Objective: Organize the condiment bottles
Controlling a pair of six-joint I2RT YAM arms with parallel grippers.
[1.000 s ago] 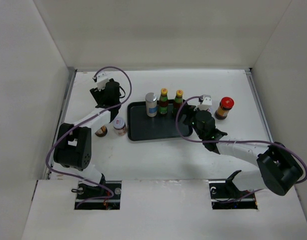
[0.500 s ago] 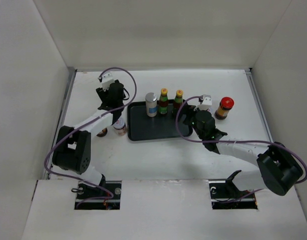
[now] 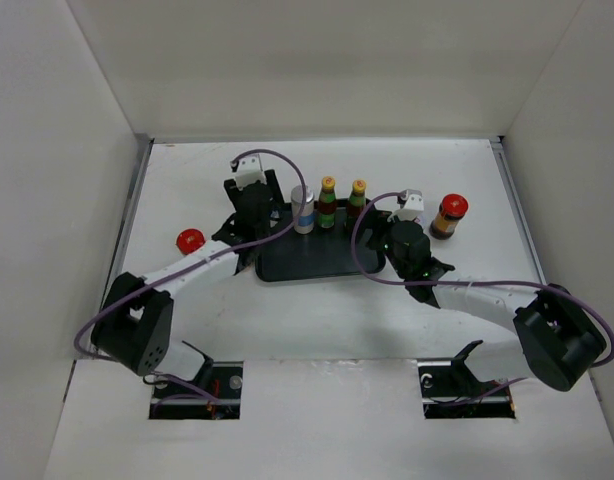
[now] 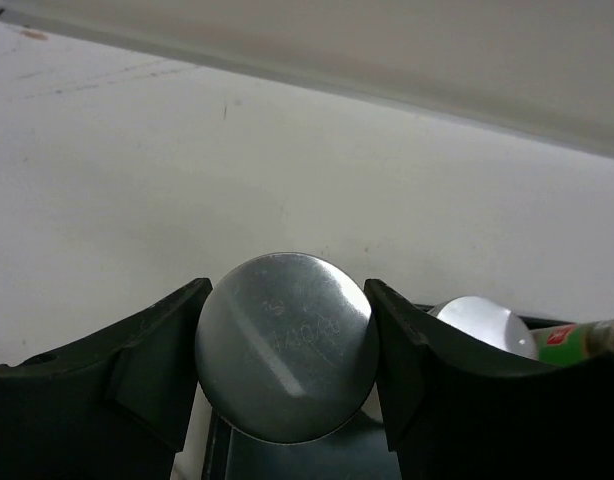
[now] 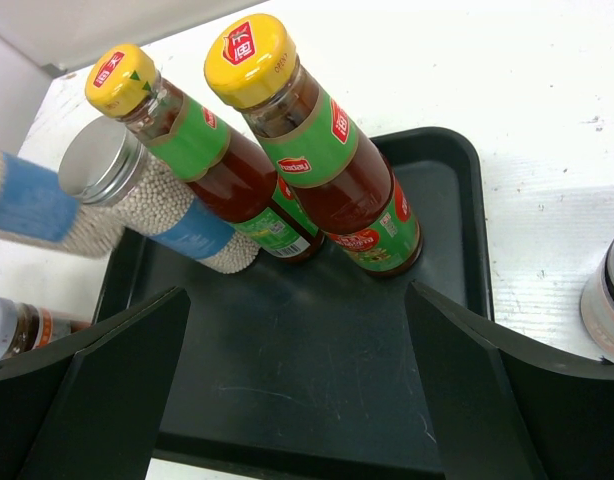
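In the left wrist view my left gripper [image 4: 285, 292] is shut on the round silver lid of a white shaker [image 4: 285, 350]. It hangs at the left edge of the black tray [image 3: 317, 262], where the left gripper [image 3: 254, 222] shows from above. Seen from the right wrist, the held shaker [image 5: 32, 208] is a blur at the left. In the tray stand another white shaker [image 3: 303, 210] and two yellow-capped sauce bottles [image 3: 328, 201] [image 3: 358, 198]. My right gripper [image 5: 297, 295] is open over the tray's right part, holding nothing.
One red-capped jar [image 3: 190, 240] stands on the table left of the tray, another [image 3: 449, 215] to its right. A short silver-lidded jar [image 5: 17, 325] sits just off the tray's left side, and one [image 5: 609, 300] by its right side. White walls enclose the table.
My left arm has swung right from the far left of the table to the tray's left edge with the shaker. The left red-capped jar is now uncovered. The right arm has not moved.
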